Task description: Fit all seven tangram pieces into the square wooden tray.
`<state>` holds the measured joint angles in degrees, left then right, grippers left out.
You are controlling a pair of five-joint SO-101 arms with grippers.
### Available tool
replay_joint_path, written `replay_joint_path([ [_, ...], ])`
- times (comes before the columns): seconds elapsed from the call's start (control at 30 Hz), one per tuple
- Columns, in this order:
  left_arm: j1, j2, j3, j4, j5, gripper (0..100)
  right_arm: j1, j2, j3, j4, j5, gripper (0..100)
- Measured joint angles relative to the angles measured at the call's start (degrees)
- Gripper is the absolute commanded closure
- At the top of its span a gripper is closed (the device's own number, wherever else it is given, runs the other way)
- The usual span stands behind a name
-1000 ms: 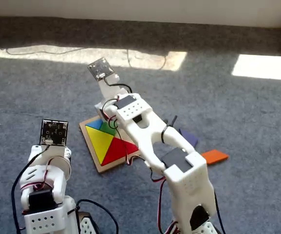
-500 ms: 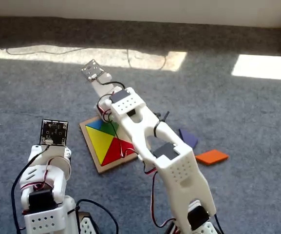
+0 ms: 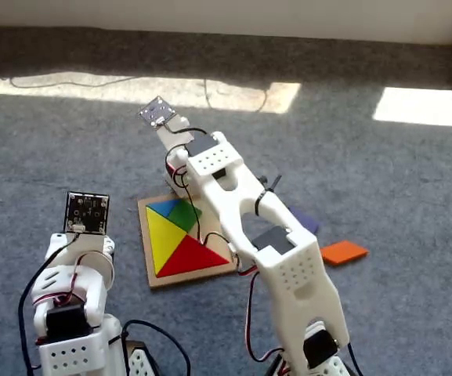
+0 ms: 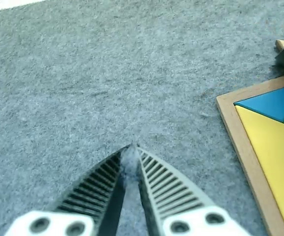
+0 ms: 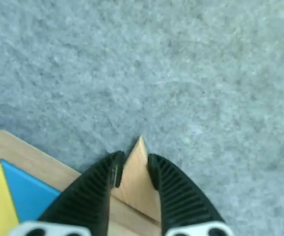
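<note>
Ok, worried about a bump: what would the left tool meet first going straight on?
Probably nothing but carpet: ahead of the left tool the way looks free as far as the picture shows. The tray sits off that line.

A wooden tray [image 3: 190, 275] lies flat on the grey carpet [image 3: 382, 180], between the two arms. A big yellow triangle [image 3: 163, 235] and a big red triangle [image 3: 190, 257] sit in it, with a blue piece [image 3: 163, 208] and a green piece [image 3: 185, 214] at its far side. The right arm [image 3: 233, 204] stretches out over the tray's far right corner, hiding that part. The left arm [image 3: 73, 290] stands folded, near the tray's left side. To the right of the right arm, an orange parallelogram [image 3: 343, 252] and a purple piece [image 3: 305, 222] lie on the carpet, the purple one partly under the arm.
</note>
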<state>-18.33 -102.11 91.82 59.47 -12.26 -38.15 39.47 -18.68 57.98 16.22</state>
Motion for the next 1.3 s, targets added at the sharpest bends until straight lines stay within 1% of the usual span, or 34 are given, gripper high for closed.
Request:
replay_joint_path([
  [0.43, 0.0, 0.0, 0.0, 0.0, 0.0, 99, 3.3, -6.8, 1.3, 12.4, 0.0, 99.2],
  [0.83, 0.0, 0.0, 0.0, 0.0, 0.0, 99, 7.8, -7.1, 1.3, 22.7, 0.0, 99.2],
  [1.17, 0.0, 0.0, 0.0, 0.0, 0.0, 99, 12.2, -7.1, 1.3, 27.6, 0.1, 99.2],
  [1.3, 0.0, 0.0, 0.0, 0.0, 0.0, 99, 14.2, -11.0, 1.6, 27.6, 0.1, 99.2],
])
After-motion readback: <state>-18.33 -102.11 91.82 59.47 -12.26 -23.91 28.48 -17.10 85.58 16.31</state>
